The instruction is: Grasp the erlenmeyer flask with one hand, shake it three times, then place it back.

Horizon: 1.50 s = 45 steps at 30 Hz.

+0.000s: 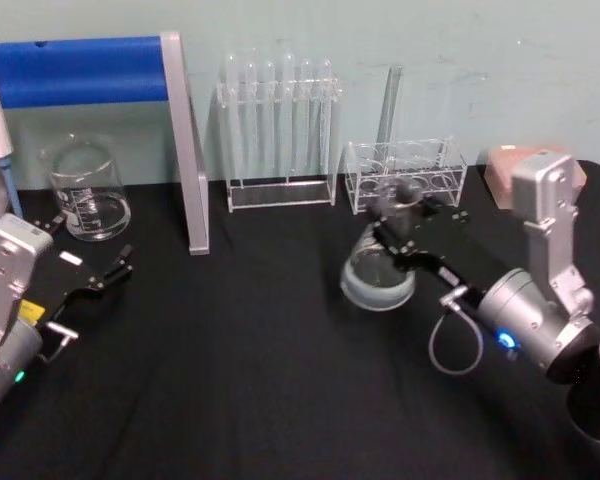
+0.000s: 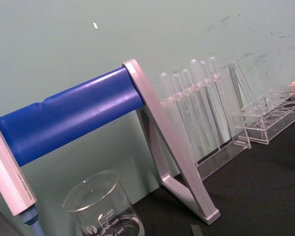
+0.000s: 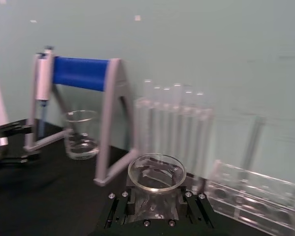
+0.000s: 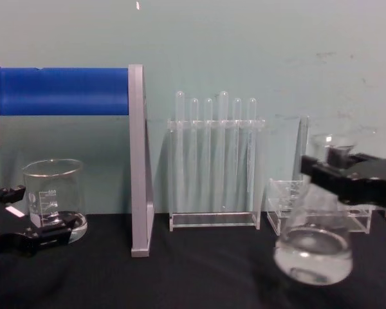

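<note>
The erlenmeyer flask [image 1: 378, 278] is clear glass with a wide round base and holds a little clear liquid. It sits right of centre over the black table, in front of the low rack. My right gripper [image 1: 404, 228] is shut on its neck. In the chest view the flask [image 4: 312, 252] leans, with the black jaws [image 4: 340, 168] clamped just under its rim. The right wrist view looks down on the flared rim [image 3: 156, 171] between the two fingers. Whether the base touches the table I cannot tell. My left gripper [image 1: 90, 245] rests open at the left, near the beaker.
A glass beaker [image 1: 85, 190] stands at the back left beside a pipette stand [image 1: 185, 140] with a blue bar. A tall test-tube rack [image 1: 280, 135] and a low clear rack [image 1: 405, 175] line the back wall. A pink block [image 1: 505, 165] sits far right.
</note>
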Tool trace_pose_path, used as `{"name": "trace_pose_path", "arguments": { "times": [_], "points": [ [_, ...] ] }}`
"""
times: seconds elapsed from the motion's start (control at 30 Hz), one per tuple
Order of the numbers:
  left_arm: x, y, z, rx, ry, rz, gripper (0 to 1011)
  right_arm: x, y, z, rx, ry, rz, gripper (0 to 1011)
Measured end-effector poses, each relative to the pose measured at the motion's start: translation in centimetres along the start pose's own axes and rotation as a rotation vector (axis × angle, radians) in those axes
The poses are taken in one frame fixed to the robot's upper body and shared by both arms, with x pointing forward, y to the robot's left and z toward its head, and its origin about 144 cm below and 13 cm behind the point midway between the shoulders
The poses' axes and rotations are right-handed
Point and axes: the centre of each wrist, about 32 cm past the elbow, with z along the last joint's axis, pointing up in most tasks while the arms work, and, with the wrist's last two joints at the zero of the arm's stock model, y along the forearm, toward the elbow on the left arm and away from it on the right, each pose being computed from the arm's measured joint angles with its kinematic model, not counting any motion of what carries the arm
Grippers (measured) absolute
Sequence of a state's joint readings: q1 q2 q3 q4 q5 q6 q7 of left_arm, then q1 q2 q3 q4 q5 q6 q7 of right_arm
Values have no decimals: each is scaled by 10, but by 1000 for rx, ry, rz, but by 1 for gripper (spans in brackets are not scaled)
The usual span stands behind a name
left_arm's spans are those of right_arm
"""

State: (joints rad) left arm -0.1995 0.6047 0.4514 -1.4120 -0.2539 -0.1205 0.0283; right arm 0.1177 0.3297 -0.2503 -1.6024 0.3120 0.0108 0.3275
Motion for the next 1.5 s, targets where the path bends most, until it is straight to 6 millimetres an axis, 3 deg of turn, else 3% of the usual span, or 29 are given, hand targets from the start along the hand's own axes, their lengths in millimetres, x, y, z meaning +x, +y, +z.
{"name": "trace_pose_path", "arguments": {
  "times": [0.5, 0.83, 1.17, 1.5],
  "points": [
    [0, 0, 0, 0, 0, 0, 1001, -34, 10, -1, -15, -4, 221, 456],
    [0, 0, 0, 0, 0, 0, 1001, -46, 13, -1, -19, -17, 324, 456],
    [0, 0, 0, 0, 0, 0, 1001, -47, 14, -1, -14, -24, 342, 456],
    [0, 0, 0, 0, 0, 0, 1001, -30, 11, 0, -6, -20, 238, 456]
  ]
}}
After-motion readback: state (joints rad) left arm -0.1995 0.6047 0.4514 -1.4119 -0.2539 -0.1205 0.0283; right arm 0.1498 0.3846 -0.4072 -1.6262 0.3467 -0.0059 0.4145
